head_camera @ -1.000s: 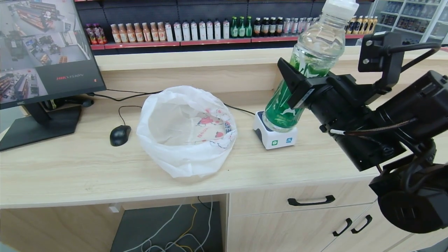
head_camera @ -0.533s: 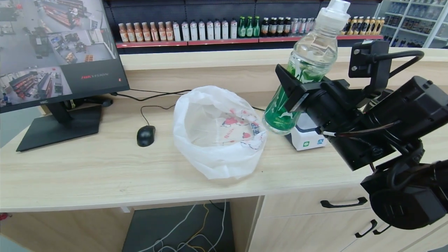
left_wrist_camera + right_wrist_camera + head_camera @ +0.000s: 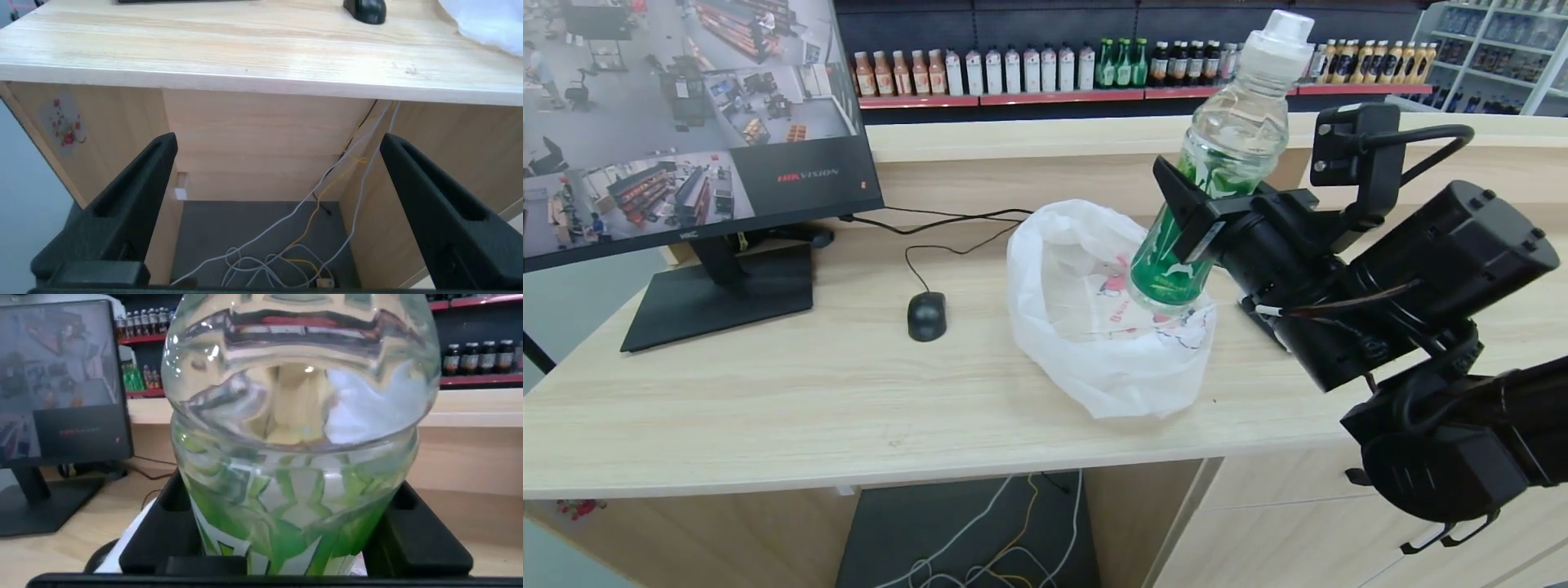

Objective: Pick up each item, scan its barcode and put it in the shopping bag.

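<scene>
bottle (image 3: 1232,140): 1 | shopping bag (image 3: 1127,377): 1 | mouse (image 3: 926,316): 1 | monitor (image 3: 686,122): 1 | counter (image 3: 768,408): 1 | shelf bottles (image 3: 1013,70): many

Item one: a clear plastic bottle (image 3: 1232,147) with a white cap and a green label round its lower half. It is clamped at mid-body in the right gripper (image 3: 1202,206), cap uppermost and tilted, with its base over the right rim of the shopping bag (image 3: 1094,359).

Item two: the shopping bag is white, thin plastic with red print inside. It sits crumpled on the tabletop (image 3: 768,392), mouth open upward.
</scene>
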Controlling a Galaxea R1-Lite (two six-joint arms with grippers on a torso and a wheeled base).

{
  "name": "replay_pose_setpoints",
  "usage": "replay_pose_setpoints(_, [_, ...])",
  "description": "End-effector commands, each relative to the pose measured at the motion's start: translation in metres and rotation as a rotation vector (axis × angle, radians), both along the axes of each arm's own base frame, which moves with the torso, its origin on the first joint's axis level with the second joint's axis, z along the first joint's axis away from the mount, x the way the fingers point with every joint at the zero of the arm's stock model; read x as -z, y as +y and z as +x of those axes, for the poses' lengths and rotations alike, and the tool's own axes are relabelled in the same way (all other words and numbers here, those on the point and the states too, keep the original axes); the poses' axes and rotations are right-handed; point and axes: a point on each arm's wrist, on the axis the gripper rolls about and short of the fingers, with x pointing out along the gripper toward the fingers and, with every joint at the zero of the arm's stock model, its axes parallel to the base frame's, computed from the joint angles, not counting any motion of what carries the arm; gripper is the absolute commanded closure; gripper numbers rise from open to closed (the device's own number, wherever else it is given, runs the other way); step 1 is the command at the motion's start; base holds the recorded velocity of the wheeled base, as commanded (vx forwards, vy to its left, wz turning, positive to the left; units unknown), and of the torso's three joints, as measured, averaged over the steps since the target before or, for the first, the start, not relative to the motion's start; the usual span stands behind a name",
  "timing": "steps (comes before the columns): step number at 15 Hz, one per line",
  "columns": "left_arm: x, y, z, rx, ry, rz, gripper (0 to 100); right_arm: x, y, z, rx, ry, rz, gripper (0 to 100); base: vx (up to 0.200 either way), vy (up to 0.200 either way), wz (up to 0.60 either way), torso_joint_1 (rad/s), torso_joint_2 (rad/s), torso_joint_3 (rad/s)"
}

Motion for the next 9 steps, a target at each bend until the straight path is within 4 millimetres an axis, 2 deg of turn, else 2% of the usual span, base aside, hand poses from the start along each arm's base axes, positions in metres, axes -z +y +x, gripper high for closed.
replay_pose_setpoints(1, [0.000, 0.000, 0.000, 0.001, 0.000, 0.002, 0, -0.001, 0.004, 0.005, 0.001, -0.001, 0.000, 100, 0.000, 0.000, 0.00, 0.000, 0.00, 0.000])
replay_pose_setpoints(5, [0.000, 0.000, 0.000, -0.001, 0.000, 0.004, 0, 0.002, 0.017, 0.024, -0.001, 0.040, -0.027, 100, 0.000, 0.000, 0.00, 0.000, 0.00, 0.000])
replay_pose_setpoints(9, [0.000, 0.000, 0.000, -0.001, 0.000, 0.002, 0, 0.015, 0.029, 0.042, 0.001, 0.084, -0.058, 100, 0.000, 0.000, 0.00, 0.000, 0.00, 0.000])
